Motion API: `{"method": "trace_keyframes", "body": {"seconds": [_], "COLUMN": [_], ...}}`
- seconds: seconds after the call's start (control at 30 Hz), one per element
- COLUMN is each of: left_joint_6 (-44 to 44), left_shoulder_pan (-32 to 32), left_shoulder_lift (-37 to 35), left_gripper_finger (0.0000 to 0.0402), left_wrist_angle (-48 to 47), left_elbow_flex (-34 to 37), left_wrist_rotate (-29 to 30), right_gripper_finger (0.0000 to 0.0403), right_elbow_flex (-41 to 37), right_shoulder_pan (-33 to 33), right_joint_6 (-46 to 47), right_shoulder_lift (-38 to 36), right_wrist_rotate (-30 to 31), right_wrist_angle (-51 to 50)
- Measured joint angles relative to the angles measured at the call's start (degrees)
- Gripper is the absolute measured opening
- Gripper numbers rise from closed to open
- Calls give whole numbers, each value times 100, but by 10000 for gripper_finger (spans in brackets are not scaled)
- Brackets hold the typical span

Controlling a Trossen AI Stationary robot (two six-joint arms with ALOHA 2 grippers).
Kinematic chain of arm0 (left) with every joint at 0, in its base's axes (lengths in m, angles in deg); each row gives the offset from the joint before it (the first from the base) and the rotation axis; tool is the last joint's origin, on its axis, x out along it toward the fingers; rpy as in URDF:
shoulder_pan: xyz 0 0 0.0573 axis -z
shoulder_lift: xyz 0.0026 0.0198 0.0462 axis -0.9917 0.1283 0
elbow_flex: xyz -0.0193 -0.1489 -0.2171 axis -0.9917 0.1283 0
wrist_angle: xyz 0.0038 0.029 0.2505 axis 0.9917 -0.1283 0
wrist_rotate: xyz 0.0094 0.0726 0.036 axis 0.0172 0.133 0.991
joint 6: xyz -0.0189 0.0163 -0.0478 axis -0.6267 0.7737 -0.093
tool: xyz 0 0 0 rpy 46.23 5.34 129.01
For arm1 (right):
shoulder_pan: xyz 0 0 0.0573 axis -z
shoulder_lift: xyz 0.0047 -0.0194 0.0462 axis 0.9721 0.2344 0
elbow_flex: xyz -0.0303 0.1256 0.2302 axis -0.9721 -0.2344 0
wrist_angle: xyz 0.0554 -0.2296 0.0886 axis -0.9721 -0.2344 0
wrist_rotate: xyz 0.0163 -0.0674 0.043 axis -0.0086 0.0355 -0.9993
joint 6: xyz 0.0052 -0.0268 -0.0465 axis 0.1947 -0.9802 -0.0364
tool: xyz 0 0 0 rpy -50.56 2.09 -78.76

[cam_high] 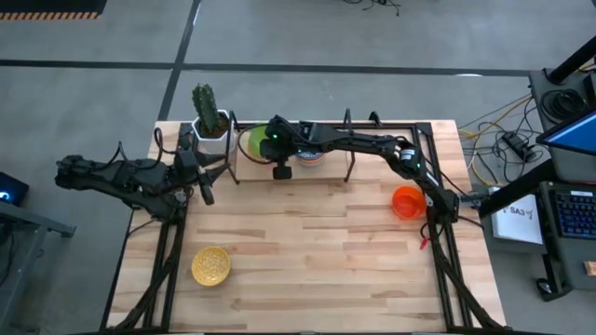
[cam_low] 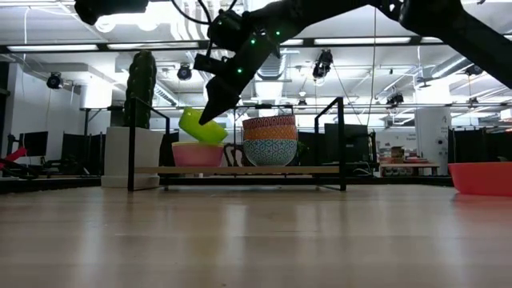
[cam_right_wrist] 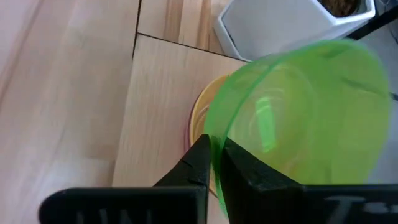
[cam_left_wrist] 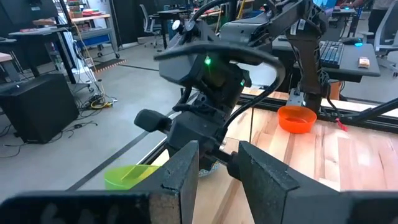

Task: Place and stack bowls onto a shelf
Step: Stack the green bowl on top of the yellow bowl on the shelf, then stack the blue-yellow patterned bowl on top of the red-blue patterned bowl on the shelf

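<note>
While the right tool [cam_right_wrist: 213, 163] pinches the rim of the tilted green bowl [cam_right_wrist: 298, 118] above the bowls already on the shelf [cam_low: 240, 170], a crooked release could tip it off, and the left tool [cam_left_wrist: 217, 171] waits part-open, empty.

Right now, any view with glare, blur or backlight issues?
Low view: bright ceiling lights backlight the right end effector, a dark silhouette pinching the green bowl. Left wrist view: its own fingers are soft. Right wrist view: soft highlight inside the bowl.
</note>
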Motion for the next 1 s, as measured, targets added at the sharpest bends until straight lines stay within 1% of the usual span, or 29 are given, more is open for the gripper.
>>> {"method": "trace_keyframes", "body": {"seconds": [0.2, 0.27, 0.43, 0.57, 0.7, 0.73, 0.8, 0.87, 0.93, 1.0], "left_joint_6": [0, -9, -101, -266, -842, -1061, -1519, -1928, -2413, -2942], "left_shoulder_pan": [0, 0, 0, 0, 0, 0, 0, 0, 41, 140], "left_shoulder_lift": [-2, 22, 117, 261, 471, 541, 686, 893, 1170, 1511], "left_gripper_finger": [98, 98, 98, 98, 98, 98, 98, 98, 98, 98], "left_wrist_angle": [-2, -2, -2, -45, -290, -398, -572, -686, -682, -694], "left_elbow_flex": [3, 3, 3, 3, 3, 3, 3, 6, 10, 11], "left_wrist_rotate": [0, 0, -1, -17, -84, -191, -639, -1358, -1996, -2391], "right_gripper_finger": [70, 80, 82, 79, 80, 79, 75, 72, 69, 68], "right_elbow_flex": [0, 0, 0, 0, 0, 0, -6, -29, -120, -310], "right_shoulder_pan": [0, 0, -16, -66, -173, -213, -300, -411, -570, -774], "right_joint_6": [115, 176, 188, 411, 679, 725, 897, 1049, 1150, 1239], "right_shoulder_lift": [-2, -2, -77, -261, -617, -706, -902, -1092, -1278, -1482], "right_wrist_rotate": [12, 11, 10, -1, -125, -248, -565, -854, -1010, -1056], "right_wrist_angle": [15, 16, 14, -74, -564, -750, -1026, -1302, -1451, -1485]}}
